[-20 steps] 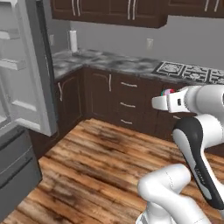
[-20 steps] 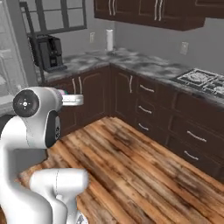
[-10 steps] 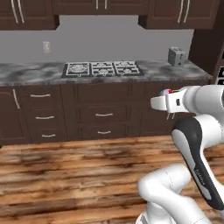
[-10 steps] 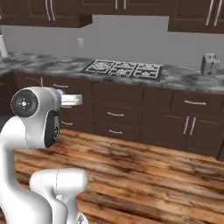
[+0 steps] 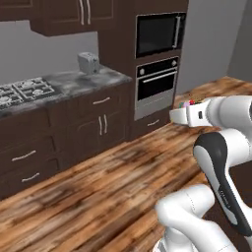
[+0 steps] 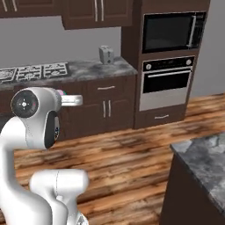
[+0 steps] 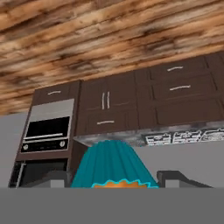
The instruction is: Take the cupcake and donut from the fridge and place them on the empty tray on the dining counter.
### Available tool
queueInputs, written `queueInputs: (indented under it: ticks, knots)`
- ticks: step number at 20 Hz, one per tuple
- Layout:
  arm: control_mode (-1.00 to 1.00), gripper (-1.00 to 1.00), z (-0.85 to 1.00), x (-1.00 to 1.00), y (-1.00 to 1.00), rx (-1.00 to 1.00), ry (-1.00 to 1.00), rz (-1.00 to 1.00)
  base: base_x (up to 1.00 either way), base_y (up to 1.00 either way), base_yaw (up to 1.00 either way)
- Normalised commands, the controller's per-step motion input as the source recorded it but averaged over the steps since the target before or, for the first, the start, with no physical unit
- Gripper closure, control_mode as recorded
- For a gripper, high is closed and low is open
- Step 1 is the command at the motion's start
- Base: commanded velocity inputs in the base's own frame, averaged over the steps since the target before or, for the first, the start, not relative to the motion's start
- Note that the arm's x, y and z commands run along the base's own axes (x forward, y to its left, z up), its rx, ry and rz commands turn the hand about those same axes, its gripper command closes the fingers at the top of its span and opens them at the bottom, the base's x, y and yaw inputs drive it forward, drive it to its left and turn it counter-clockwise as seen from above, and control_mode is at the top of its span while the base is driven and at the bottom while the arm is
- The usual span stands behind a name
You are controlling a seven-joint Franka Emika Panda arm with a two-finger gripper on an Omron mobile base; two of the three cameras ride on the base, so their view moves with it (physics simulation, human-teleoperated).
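Hand view gives you cupcake (image 7: 114, 168) close up: teal wrapper between dark fingertips (image 7: 175, 177), jaws pinching it. Left base view gives only pink-red speck of cupcake (image 5: 189, 103) atop gripper (image 5: 178, 116). Right base view adds dining counter (image 6: 206, 162) corner at lower right. Arm folded, forearm level, hand held high over wood floor (image 5: 98, 187), toward oven (image 5: 156, 86).

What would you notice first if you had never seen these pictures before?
First the big white arm filling the front of both base views, standing on a wooden floor. Then the cupcake with its teal wrapper, held in the jaws right up close in the hand view. Behind stands a tall dark cabinet with a black oven and microwave, and a little toaster on the counter beside it.
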Motion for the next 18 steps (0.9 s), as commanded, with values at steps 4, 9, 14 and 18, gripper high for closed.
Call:
queueInputs:
  ticks: [4, 9, 14, 18]
  knots:
    - [1.00, 1.00, 0.00, 0.00, 0.00, 0.00, 0.00, 0.00, -0.06, 0.00, -0.85]
    - [1.00, 1.00, 0.00, 0.00, 0.00, 0.00, 0.00, 0.00, -0.02, 0.00, -0.83]
    - [1.00, 1.00, 0.00, 0.00, 0.00, 0.00, 0.00, 0.00, 0.00, 0.00, -0.77]
    - [1.00, 1.00, 0.00, 0.00, 0.00, 0.00, 0.00, 0.00, 0.00, 0.07, -0.65]
